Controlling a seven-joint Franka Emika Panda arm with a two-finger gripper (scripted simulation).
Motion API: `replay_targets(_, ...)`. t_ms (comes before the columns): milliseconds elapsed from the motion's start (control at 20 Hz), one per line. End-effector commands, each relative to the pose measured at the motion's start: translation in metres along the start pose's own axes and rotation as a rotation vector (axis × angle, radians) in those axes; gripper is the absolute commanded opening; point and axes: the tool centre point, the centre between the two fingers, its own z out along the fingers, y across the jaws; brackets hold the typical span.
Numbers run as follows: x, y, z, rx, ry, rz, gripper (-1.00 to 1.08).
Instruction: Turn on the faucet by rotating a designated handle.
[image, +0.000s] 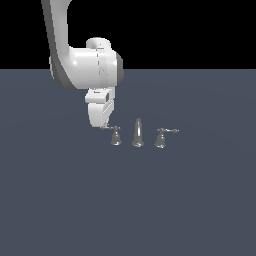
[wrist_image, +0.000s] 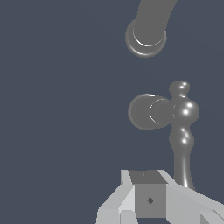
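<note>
**Gripper meeting the lever tip of the designated handle**

Nearest in the wrist view: sitting at the lever's thin end, the gripper (wrist_image: 151, 199), with both pale finger blocks visible; whether spread, pressed together or pinching the lever cannot be told from either view.

Just beyond: running away from the finger blocks, the slim lever (wrist_image: 183, 144), swelling through rounded beads toward the bell-shaped body of the handle (wrist_image: 148, 112).

Farther on, toward 12 o'clock of the handle in the wrist view: showing as a round base with a tube rising from it, the spout (wrist_image: 146, 37).

In the exterior view: standing on the flat dark floor (image: 60, 200), the faucet (image: 138, 134) as three small shiny grey pieces in a row; lying at 9 o'clock of the spout (image: 138, 132), the handle (image: 115, 136), its lever reaching to 9 o'clock under the gripper (image: 102, 121); lying at 3 o'clock of the spout, the twin knob (image: 160, 138), lever pointing the opposite way.

Step in hand, as judged: making contact with the lever, rotation apparently not yet done. Next move likely calling for a sideways sweep about the handle's upright axis, keeping contact near the tip.
</note>
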Motion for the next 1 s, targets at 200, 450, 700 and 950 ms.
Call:
replay_targets(200, 0.000, 0.008, 0.000, 0.005, 0.001, 0.009, -1.00)
replay_targets(450, 0.002, 0.023, 0.000, 0.003, 0.001, 0.006, -1.00)
replay_targets(700, 0.003, 0.039, 0.000, 0.001, 0.000, 0.003, -1.00)
replay_targets(950, 0.005, 0.055, 0.000, -0.002, 0.000, -0.001, -1.00)
